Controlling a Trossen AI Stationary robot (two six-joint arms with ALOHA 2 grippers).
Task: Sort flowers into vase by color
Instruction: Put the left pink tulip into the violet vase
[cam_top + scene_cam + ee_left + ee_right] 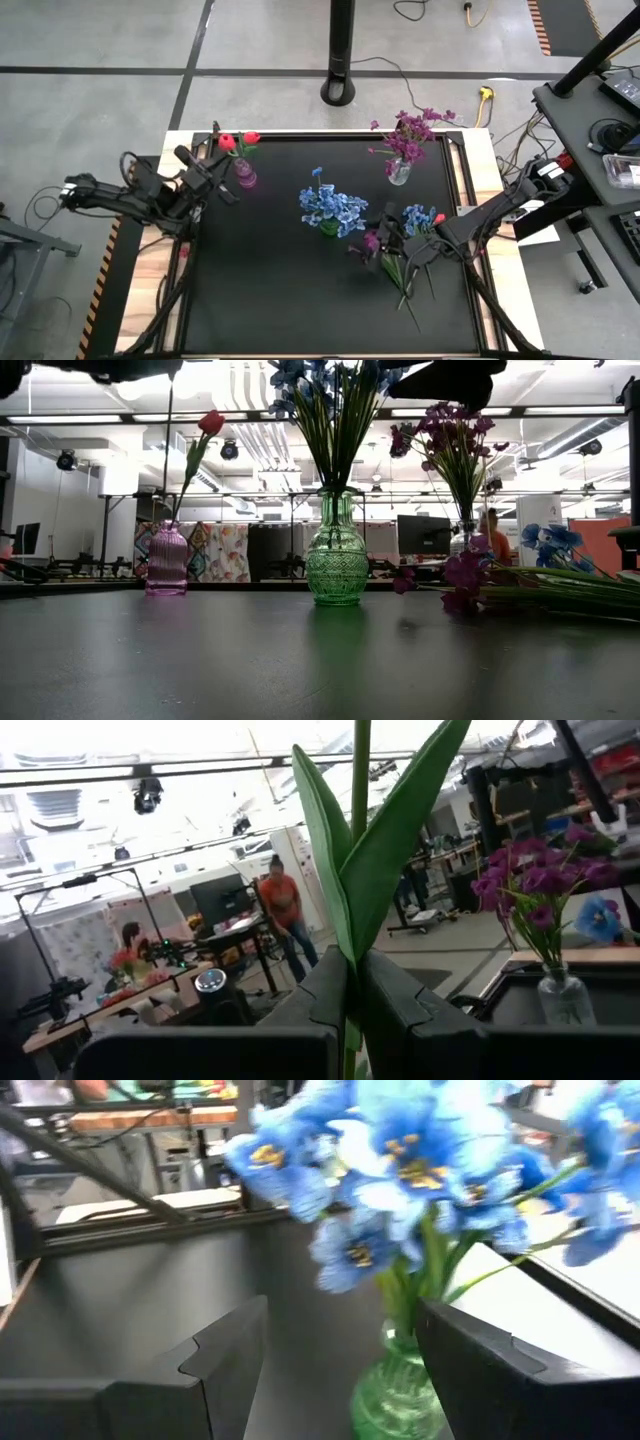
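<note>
My left gripper (226,172) (352,970) is shut on the green stem of a red tulip (227,142), just beside the pink vase (244,177) (166,560) at the far left. A second red tulip (211,422) stands in that vase. My right gripper (388,240) (340,1380) is open with nothing between its fingers. It points at the green vase (395,1392) (329,226) of blue flowers (333,205). Below it, loose blue, purple and red flowers (405,250) (540,585) lie flat on the mat. Purple flowers (410,135) stand in a clear vase (398,174). My left gripper pinches the tulip's stem (351,982) between its two fingers, just under two long leaves (385,860). The fingers come about level from the table's left and lie across the upright stem. In the low view the stem (168,460) runs down to the pink vase's mouth; whether it is inside I cannot tell.
The black mat (300,300) is bordered by a wooden table rim (140,310). A black post base (338,92) stands beyond the far edge, and a cluttered bench (600,110) stands at the right. People are in the room behind.
</note>
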